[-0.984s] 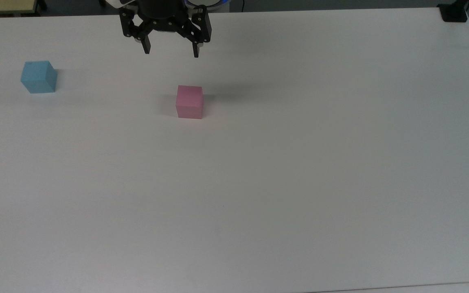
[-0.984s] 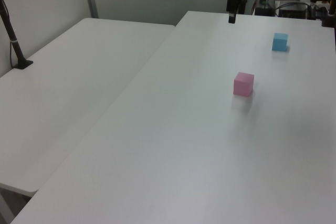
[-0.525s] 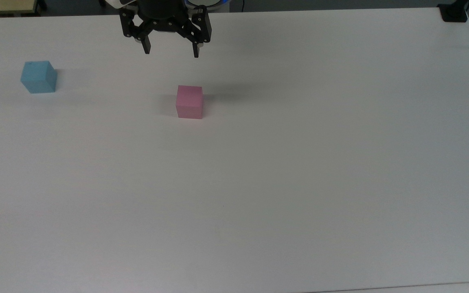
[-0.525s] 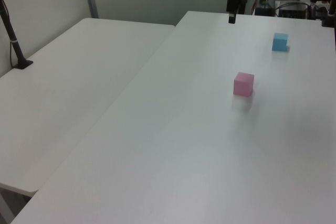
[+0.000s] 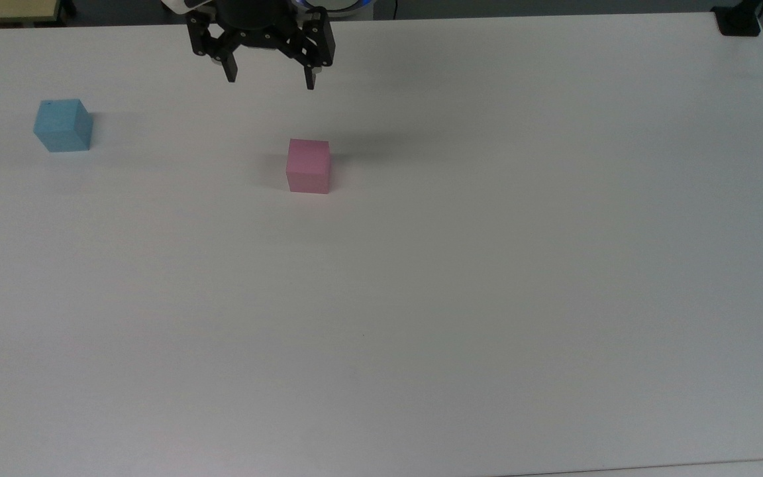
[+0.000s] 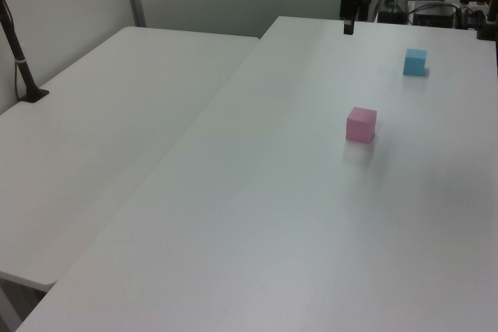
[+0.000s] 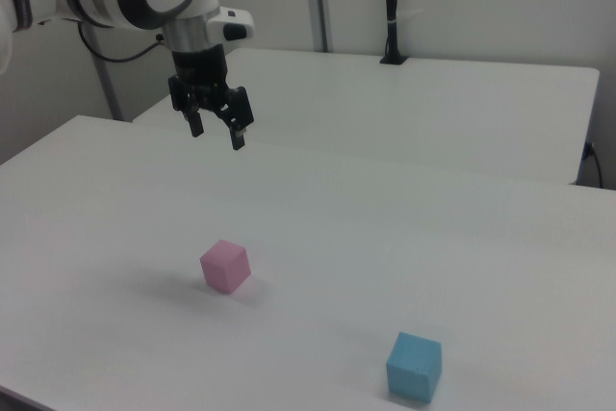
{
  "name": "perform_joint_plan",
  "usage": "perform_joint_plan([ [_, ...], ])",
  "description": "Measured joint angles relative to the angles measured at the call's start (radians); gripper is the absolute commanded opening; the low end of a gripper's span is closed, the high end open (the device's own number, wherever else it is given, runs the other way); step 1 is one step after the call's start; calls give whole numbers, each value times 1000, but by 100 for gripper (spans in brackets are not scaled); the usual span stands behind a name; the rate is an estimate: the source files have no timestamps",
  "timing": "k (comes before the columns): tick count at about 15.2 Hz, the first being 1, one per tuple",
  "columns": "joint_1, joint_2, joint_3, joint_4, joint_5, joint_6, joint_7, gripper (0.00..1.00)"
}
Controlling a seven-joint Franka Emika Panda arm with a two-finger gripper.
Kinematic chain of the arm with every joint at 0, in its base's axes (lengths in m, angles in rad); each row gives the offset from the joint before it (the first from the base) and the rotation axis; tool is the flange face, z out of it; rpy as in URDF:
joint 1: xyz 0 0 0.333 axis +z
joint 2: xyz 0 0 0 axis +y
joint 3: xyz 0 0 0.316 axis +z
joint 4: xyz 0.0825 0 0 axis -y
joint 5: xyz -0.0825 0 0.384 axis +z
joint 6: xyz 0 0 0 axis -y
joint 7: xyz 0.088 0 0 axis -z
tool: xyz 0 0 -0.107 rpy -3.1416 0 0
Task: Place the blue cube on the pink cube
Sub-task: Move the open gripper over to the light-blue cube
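Note:
The blue cube (image 5: 63,125) sits on the white table near the top view's left edge, and I also see the blue cube (image 6: 415,61) (image 7: 415,366) in the side views. The pink cube (image 5: 308,165) (image 6: 361,124) (image 7: 225,266) rests near the table's middle, well apart from the blue one. My gripper (image 5: 269,80) (image 6: 348,27) (image 7: 217,134) hangs open and empty in the air, above the table's far edge in the top view, behind the pink cube and slightly to its left.
The white table (image 5: 421,298) stretches wide to the top view's right and front. A second white table (image 6: 117,114) adjoins it at the left view's left. A black post base (image 5: 738,23) stands at the top view's upper right corner.
My gripper has shifted a little toward the top view's left and upper edge, still open. Both cubes stay where they were.

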Motion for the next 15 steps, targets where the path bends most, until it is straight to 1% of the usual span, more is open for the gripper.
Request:
perform_joint_plan([
  [4, -55, -1, -18, 0, -58, -8, 0, 100],
  [6, -68, -4, -68, 1, -80, -9, -49, 100],
  [10, -77, -4, -237, -10, -86, -10, -291, 100],
  [13, -105, 3, -298, -68, -85, 60, -438, 100],
  [15, -129, 14, -319, -125, -82, 151, -498, 100],
])
